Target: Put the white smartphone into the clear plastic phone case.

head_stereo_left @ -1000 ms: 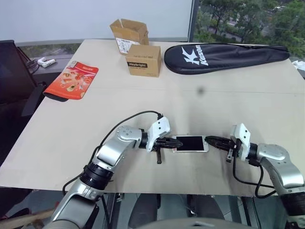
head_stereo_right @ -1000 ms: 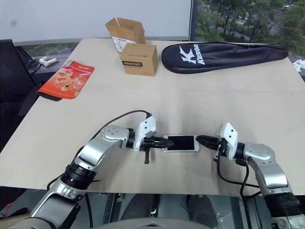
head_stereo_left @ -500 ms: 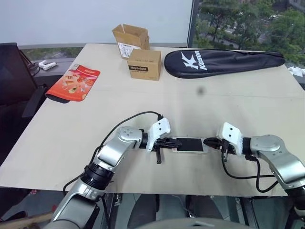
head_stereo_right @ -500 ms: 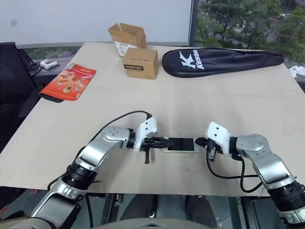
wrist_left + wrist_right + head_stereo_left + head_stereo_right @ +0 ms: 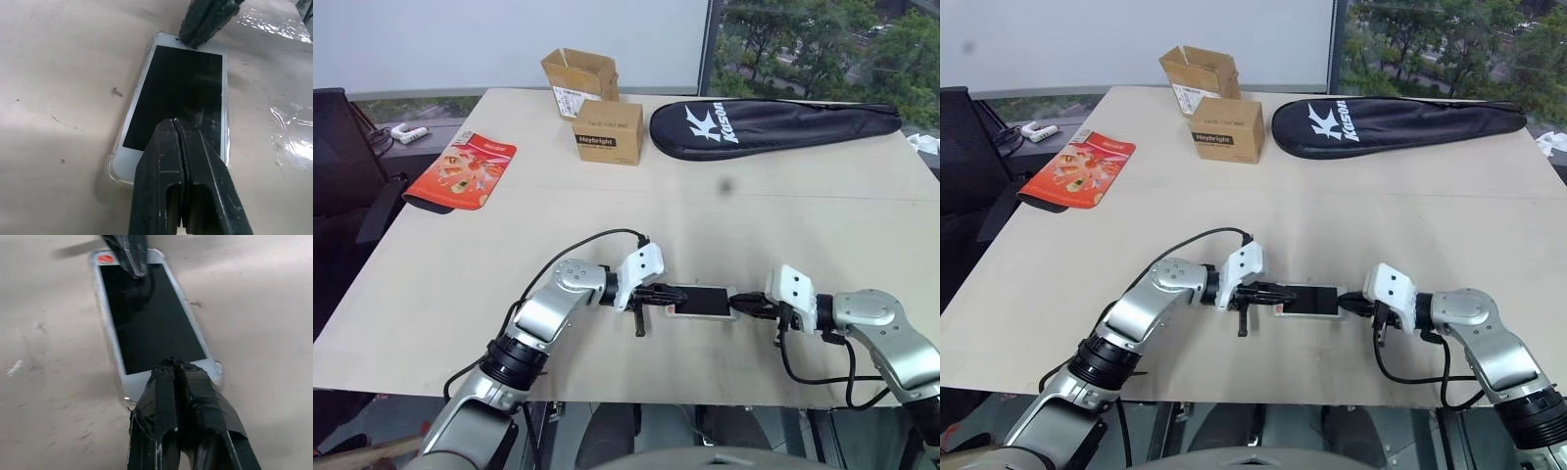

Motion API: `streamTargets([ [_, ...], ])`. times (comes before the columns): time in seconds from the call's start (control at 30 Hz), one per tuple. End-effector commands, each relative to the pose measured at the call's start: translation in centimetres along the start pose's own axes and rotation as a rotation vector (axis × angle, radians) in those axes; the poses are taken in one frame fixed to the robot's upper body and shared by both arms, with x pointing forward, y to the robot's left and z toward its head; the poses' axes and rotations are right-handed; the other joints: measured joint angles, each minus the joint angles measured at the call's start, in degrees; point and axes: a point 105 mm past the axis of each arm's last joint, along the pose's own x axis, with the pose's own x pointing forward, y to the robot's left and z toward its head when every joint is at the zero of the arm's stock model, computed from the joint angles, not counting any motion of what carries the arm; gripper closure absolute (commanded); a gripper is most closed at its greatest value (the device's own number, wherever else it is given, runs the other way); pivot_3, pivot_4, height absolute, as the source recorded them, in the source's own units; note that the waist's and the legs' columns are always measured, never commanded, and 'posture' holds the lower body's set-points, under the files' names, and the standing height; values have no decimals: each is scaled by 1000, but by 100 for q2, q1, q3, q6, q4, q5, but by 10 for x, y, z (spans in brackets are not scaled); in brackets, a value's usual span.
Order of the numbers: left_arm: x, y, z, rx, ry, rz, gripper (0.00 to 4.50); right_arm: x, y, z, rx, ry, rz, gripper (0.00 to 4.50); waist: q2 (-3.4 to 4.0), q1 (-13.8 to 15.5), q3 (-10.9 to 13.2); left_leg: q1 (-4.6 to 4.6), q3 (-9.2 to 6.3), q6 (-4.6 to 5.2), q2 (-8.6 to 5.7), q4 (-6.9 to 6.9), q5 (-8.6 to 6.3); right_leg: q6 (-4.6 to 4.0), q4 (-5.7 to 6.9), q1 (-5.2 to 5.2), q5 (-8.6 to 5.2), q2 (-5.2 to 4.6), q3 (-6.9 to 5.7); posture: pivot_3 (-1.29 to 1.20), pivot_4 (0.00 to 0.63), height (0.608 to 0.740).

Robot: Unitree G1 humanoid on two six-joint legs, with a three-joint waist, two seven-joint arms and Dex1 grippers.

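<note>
Phone (image 5: 702, 301) is lying screen up on the desk (image 5: 607, 196), near its front edge, and the case (image 5: 113, 169) is already being seen around it as a glossy clear lip at the corners and along the sides. Both tools are being held against the phone from opposite ends. To the left of the phone, the left tool (image 5: 666, 293) is being kept pressed together, with its tips resting over that end of the screen. To the right of the phone, the right tool (image 5: 744, 305) is likewise being kept pressed together, with its tips bearing on the white end of the phone. Nothing is being pinched by either tool; the closed tips are apparently being used as blunt pushers.

Judging by this placing, the phone is being pushed down into the case from both ends so that it is seated evenly and is not being allowed to slide across the desk. Whether every corner is fully seated cannot be told.

Well beyond the phone, at the far side of the desk, two boxes (image 5: 607, 132), a racket bag (image 5: 773, 122) and a red packet (image 5: 460, 171) are lying clear of the work.
</note>
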Motion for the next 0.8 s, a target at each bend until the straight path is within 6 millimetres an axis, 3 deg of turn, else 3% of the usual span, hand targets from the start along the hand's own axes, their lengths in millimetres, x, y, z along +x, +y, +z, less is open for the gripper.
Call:
streamTargets([
  [0.03, 2, -2, -8, -12, 28, -5, 4500, 4, 17, -19, 71, 30, 77, 4385, 0, -2, 2, 1, 0, 0, 0, -2, 0, -1, 0, 0, -1, 1, -1, 0, 150, 740],
  [0.17, 2, -1, -8, -9, 32, -6, 4500, 2, 13, -13, 83, -10, 68, 4385, 8, -4, 10, 2, 1, 0, 1, -1, 0, 19, 0, 0, -14, 1, 0, 0, 150, 740],
  [0.47, 4, -2, -8, -4, 30, -12, 4500, 0, 16, -28, 54, 81, 87, 4385, 16, -2, 16, 3, 2, 0, 2, 0, 0, 20, 0, 0, -15, 0, 3, 0, 150, 740],
  [0.8, 2, -2, -9, 0, 39, -5, 4500, -2, 14, -65, 48, 402, 62, 4385, 13, -10, 11, 19, 3, 0, 7, 1, 0, 21, 0, 9, -16, -1, 6, 0, 150, 740],
])
